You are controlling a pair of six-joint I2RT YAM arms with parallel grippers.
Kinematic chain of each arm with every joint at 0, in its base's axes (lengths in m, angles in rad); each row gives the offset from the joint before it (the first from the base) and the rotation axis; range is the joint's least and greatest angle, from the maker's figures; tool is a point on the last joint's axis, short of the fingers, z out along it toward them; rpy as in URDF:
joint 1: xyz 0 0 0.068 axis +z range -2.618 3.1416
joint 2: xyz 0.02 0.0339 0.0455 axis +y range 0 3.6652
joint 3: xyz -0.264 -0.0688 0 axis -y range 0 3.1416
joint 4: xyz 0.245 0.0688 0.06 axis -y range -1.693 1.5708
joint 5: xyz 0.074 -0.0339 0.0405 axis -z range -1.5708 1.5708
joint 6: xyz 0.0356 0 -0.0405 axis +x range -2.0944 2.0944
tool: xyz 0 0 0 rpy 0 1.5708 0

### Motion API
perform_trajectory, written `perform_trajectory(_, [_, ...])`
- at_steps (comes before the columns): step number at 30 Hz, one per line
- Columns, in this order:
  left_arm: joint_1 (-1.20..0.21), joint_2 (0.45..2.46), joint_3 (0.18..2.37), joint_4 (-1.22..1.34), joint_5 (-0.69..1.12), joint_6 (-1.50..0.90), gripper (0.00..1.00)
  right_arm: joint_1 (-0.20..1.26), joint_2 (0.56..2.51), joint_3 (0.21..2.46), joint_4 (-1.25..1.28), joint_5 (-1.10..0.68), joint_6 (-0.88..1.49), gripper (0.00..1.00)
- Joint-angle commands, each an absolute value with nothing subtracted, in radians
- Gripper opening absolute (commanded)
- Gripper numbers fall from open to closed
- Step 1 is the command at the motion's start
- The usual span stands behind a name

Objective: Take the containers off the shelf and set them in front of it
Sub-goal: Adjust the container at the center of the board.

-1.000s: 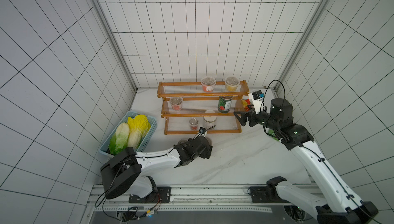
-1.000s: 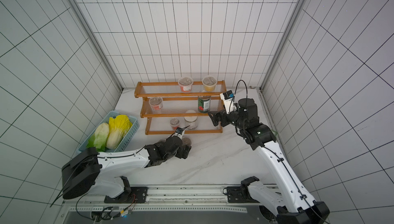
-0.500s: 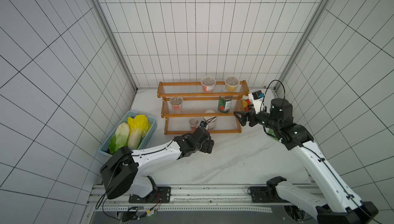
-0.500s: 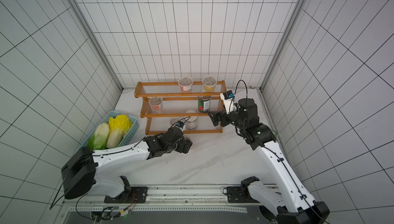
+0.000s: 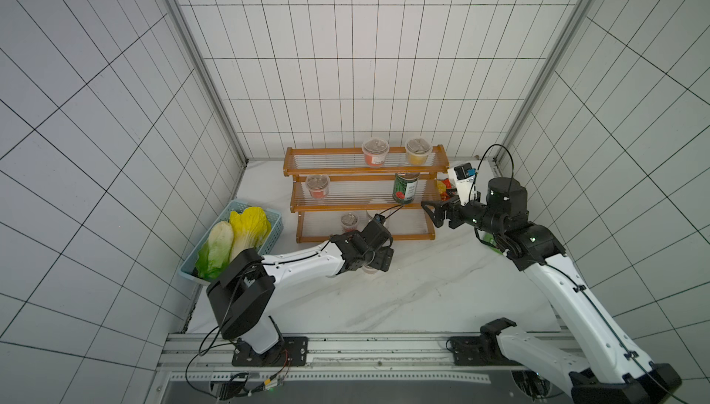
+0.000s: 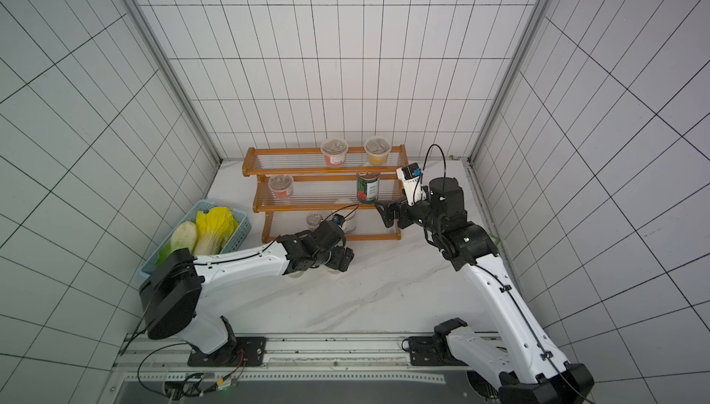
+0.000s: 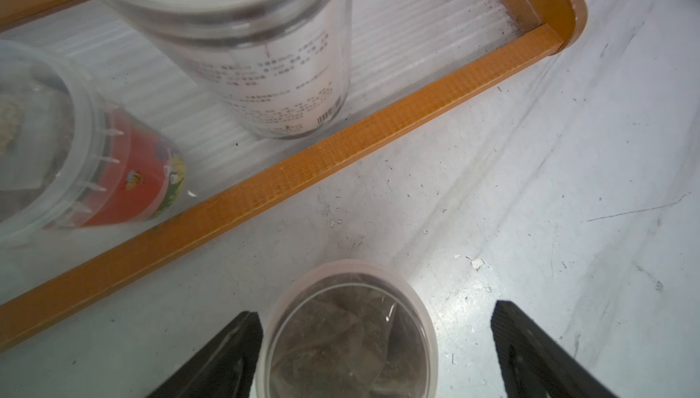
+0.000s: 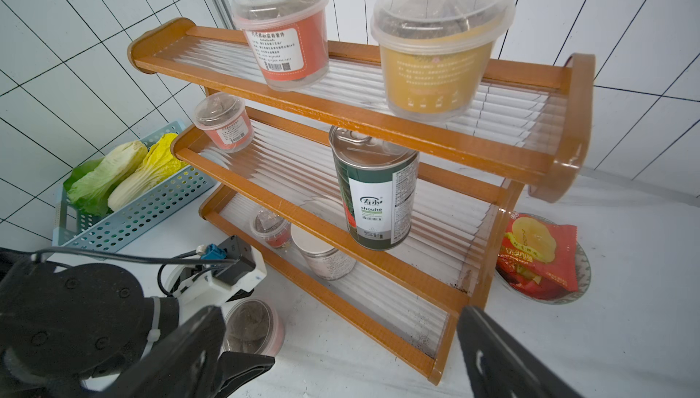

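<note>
The left gripper (image 7: 375, 309) hangs low over the table, jaws spread wide around a clear lidded cup (image 7: 348, 335). The cup stands upright just in front of the shelf (image 7: 303, 172), near its bottom rail. One finger (image 7: 227, 358) sits right at the cup's rim and the other stands clear, so nothing is gripped. A strip of open table lies between cup and rail. Behind the rail, on the bottom tier, a small red cup (image 7: 125, 184) and a white-lidded jar (image 7: 265, 55) stand close together (from above, the left arm hides part of the jar).

The right gripper (image 8: 339, 311) is also wide open and empty, held near the shelf's right front corner. The can (image 8: 375, 195) stands by the middle tier's front edge on that side, and a red cup (image 8: 225, 123) stands toward the far end. On the top tier a larger red cup (image 8: 288, 32) and a yellow cup (image 8: 435, 47) stand right of centre, with open slats to their left. A snack packet (image 8: 538, 256) lies past the shelf's right leg.

The table (image 5: 422, 290) is white and marbled, open across its middle and front. A blue basket (image 5: 274, 235) of cabbages sits by the left wall. White tiled walls close in three sides.
</note>
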State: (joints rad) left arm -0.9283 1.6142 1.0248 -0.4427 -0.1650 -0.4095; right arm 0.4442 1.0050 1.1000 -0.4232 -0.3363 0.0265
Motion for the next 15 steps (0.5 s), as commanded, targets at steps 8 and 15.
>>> perform_trajectory(8, [-0.927,1.666,1.047,-0.512,-0.199,-0.347,0.82,0.438,1.000,1.088,-0.422,-0.345,0.026,0.99])
perform_trajectory(15, [-0.929,1.626,1.018,-0.545,-0.231,-0.342,0.79,0.439,1.001,1.086,-0.420,-0.346,0.026,0.99])
